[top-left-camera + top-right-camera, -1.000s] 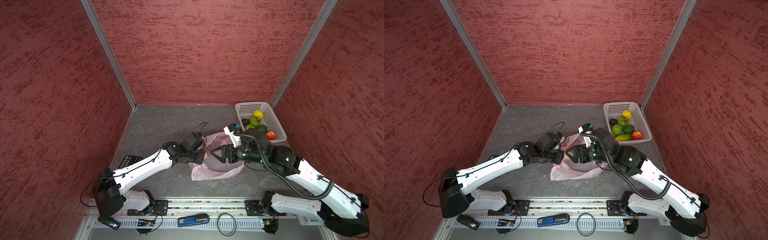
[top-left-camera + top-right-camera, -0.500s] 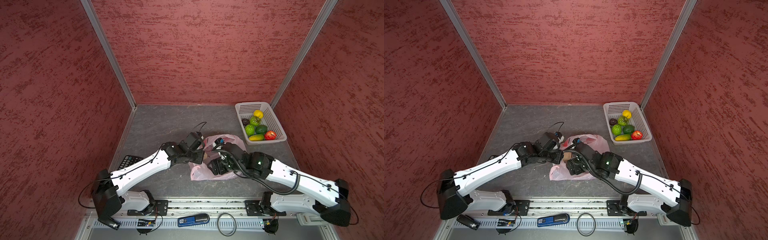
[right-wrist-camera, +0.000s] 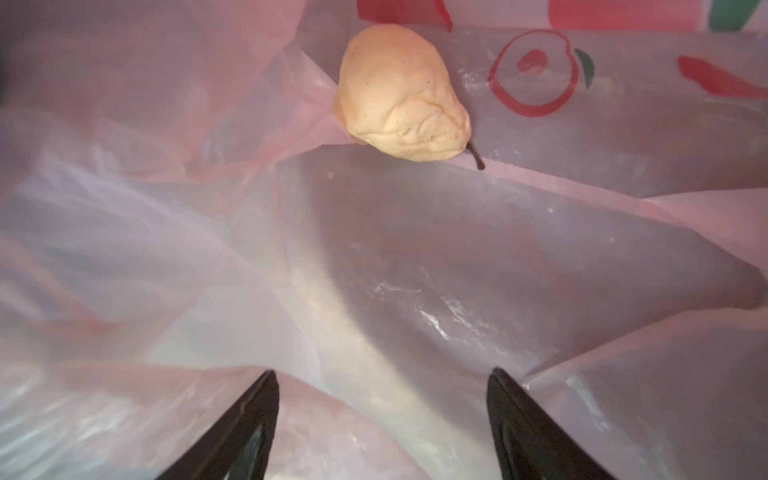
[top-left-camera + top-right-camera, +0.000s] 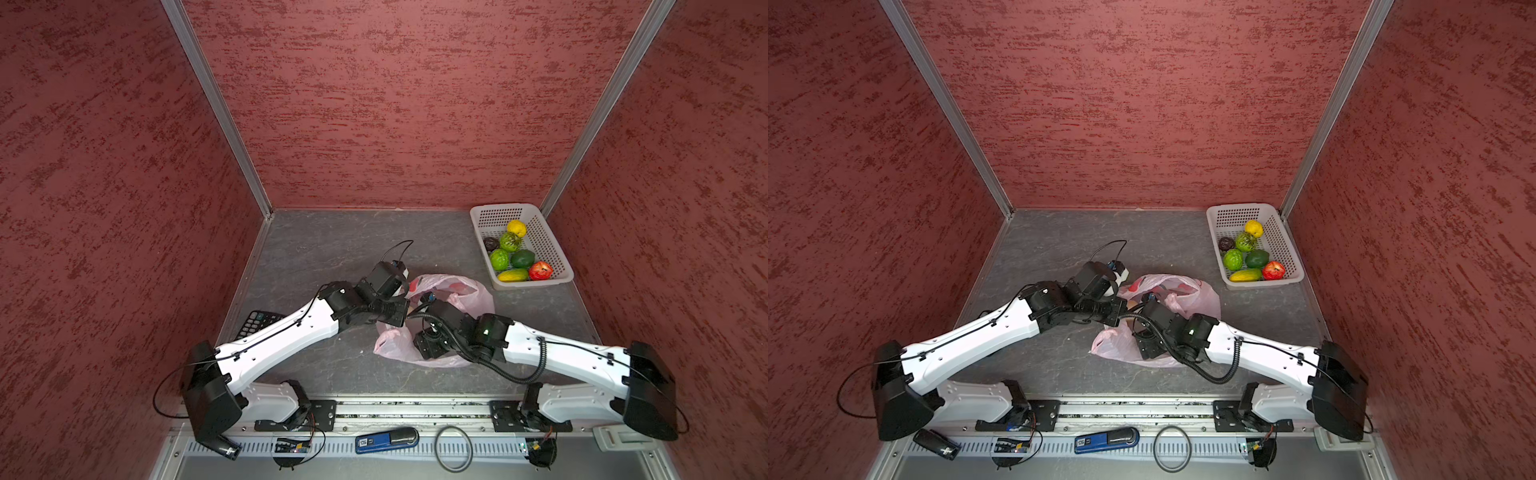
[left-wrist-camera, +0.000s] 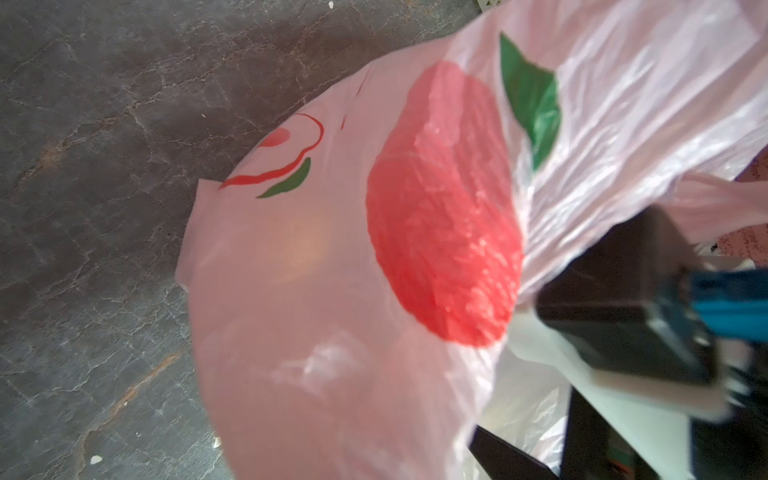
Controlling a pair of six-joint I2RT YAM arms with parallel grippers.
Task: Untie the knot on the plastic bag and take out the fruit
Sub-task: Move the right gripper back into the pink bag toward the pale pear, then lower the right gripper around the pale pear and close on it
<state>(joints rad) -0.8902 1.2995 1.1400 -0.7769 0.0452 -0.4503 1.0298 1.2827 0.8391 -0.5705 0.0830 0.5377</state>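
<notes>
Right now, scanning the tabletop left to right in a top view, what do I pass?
calculator → plastic bag → white basket holding fruit

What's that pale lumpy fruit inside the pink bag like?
The pale fruit is cream-coloured with a peachy blush, pear-shaped, dented and wrinkled, with tiny specks and a short dark stem. It lies on its side inside the pink bag. The open right gripper points toward it without touching.

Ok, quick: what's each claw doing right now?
Left claw: shut, pinching the edge of the plastic bag.
Right claw: open, empty, inside the bag, short of the cream fruit.
</notes>
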